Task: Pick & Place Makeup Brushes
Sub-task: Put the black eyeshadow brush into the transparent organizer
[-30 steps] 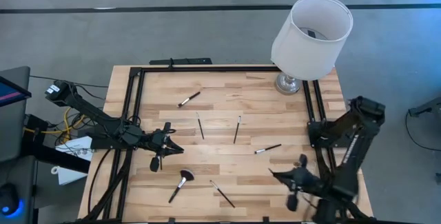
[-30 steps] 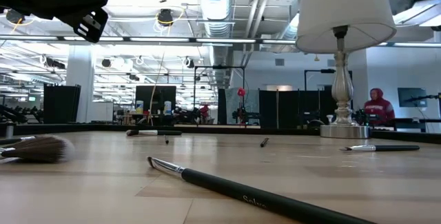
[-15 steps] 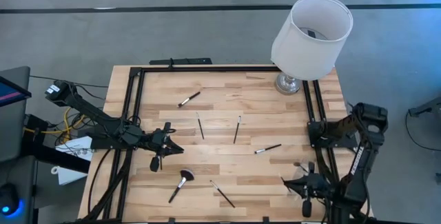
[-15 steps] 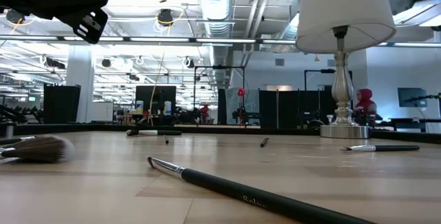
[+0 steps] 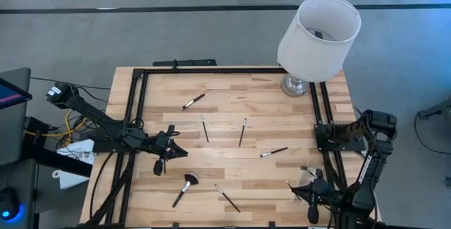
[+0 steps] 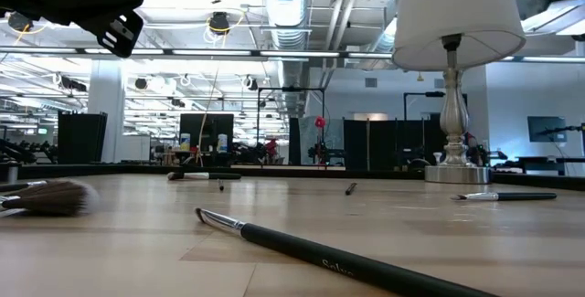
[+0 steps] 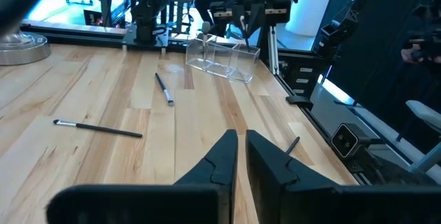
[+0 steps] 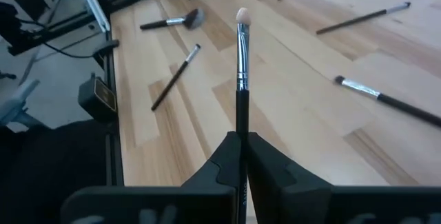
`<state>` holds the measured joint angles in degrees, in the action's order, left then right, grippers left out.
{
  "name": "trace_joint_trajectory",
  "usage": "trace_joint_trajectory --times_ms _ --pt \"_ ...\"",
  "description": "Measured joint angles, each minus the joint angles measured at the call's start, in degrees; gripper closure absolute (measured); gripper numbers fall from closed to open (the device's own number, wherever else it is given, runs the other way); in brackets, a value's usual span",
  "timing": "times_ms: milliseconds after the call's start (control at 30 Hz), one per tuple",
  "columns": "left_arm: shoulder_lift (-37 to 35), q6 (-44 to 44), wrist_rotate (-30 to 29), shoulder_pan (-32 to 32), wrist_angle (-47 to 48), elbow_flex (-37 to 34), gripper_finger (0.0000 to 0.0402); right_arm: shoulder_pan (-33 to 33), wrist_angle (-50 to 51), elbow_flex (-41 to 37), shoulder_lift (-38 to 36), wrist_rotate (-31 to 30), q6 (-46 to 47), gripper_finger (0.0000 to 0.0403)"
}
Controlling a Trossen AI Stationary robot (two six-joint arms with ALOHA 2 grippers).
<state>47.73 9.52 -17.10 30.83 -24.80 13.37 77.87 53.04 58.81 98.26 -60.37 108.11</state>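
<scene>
Several thin black-handled makeup brushes lie flat on the wooden table (image 5: 232, 88): brush (image 5: 192, 101), brush (image 5: 205, 128), brush (image 5: 242, 132), brush (image 5: 273, 152), brush (image 5: 227, 198) and a fluffy fan brush (image 5: 184, 187). My right gripper (image 5: 301, 189), at the near right corner, is shut on a silver-ferruled, pale-tipped brush (image 8: 241, 65). A clear organizer (image 7: 222, 57) stands on the table below it. My left gripper (image 5: 161, 153) hovers shut and empty at the table's left (image 7: 241, 151). My right gripper pinches the brush's black handle (image 8: 241, 124) between its two fingers. The brush runs along the fingers and sticks out ahead of them, its pale tip (image 8: 242, 16) foremost. The fingers slant down toward the table's left. The brush is lifted clear of the table.
A lamp with a white shade (image 5: 318, 28) stands at the far right corner on a silver base (image 5: 294, 85). A black frame rail (image 5: 211, 70) runs round the table. In the low view a long brush (image 6: 338, 260) lies close in front.
My right gripper has carried the brush down and toward the near right corner, rolling its wrist as it went; the brush stays pinched. The brushes on the table lie as before.
</scene>
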Motion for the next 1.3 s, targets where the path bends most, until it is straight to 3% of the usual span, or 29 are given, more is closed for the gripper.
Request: trace_joint_trajectory --times_ms 300,833,933,1133,1300 --pt "0.0 0.0 0.0 -0.02 0.04 0.0 0.0374 0.0 0.0 0.0 0.0 6.26 4.54 0.0373" --pt "0.0 -0.01 0.0 -0.02 0.01 0.0 0.0374 -3.22 3.41 2.6 -0.53 6.43 3.31 0.0343" --pt "0.0 -0.07 -0.21 -0.02 -0.05 0.0 0.0374 -6.96 5.99 5.83 -1.45 5.83 -3.11 0.0342" --pt "0.0 -0.2 -0.46 -0.04 -0.17 0.0 0.0374 -19.4 6.31 13.93 -3.6 7.98 -25.98 0.0342" --pt "0.0 -0.2 -0.44 -0.02 -0.28 0.0 0.0374 -32.93 4.22 17.94 -3.63 23.69 -47.04 0.0342"
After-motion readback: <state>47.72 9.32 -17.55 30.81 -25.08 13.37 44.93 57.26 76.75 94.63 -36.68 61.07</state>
